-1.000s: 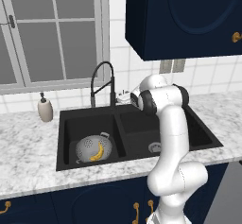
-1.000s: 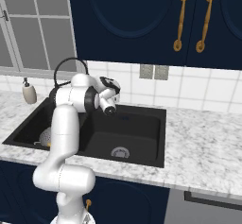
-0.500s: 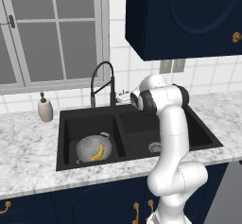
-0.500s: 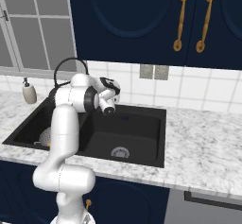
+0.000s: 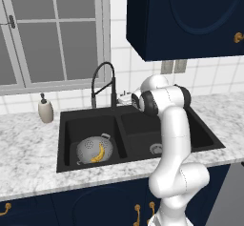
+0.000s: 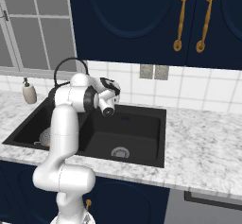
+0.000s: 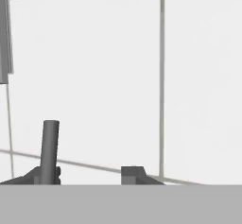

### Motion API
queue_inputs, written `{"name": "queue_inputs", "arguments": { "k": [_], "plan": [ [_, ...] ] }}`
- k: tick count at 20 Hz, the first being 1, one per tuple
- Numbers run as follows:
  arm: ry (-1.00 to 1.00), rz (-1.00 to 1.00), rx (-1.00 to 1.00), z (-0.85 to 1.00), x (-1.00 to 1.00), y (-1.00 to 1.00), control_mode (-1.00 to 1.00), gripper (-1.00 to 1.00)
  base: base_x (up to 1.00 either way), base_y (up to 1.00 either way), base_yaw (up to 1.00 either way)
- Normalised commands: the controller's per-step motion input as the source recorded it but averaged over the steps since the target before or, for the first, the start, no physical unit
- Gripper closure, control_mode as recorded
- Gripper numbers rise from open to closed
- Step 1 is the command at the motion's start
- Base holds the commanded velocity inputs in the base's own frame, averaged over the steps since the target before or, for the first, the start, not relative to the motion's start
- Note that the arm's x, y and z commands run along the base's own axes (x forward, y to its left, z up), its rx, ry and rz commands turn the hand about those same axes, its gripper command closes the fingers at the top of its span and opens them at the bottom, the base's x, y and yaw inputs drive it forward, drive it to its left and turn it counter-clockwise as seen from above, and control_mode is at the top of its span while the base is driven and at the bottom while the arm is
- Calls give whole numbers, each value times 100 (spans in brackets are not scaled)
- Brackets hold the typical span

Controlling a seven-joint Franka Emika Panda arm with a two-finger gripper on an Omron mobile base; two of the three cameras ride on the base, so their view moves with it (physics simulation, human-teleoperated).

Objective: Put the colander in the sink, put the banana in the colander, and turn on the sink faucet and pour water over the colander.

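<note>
Banana (image 5: 97,152) is seen lying inside the colander (image 5: 94,149), set in the sink's (image 5: 67,142) left basin under the faucet (image 5: 103,84). The claw (image 7: 90,173), narrowly parted and holding nothing, is raised beside the faucet's lever (image 7: 49,147), presumably so water can be started.

I see a yellow banana (image 5: 97,152) in the silver-grey colander (image 5: 87,148) dotted with small holes, set in a matte black sink (image 5: 69,126) with a black faucet (image 5: 104,84). I read the counter (image 5: 28,153) as grey-veined white marble, the soap dispenser (image 5: 45,110) beige, the cabinets (image 6: 137,22) navy with gold handles (image 6: 181,20).
</note>
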Motion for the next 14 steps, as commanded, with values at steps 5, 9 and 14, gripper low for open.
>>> {"name": "queue_inputs", "arguments": {
  "k": [5, 9, 14],
  "plan": [
    [0, 0, 0, 0, -4, -95, -100, 100, 0, 0, 0],
    [1, 0, 2, 8, -4, -98, -100, 100, 0, 0, 0],
    [2, 0, 4, 14, -5, -97, -100, 100, 0, 0, 0]
  ]
}}
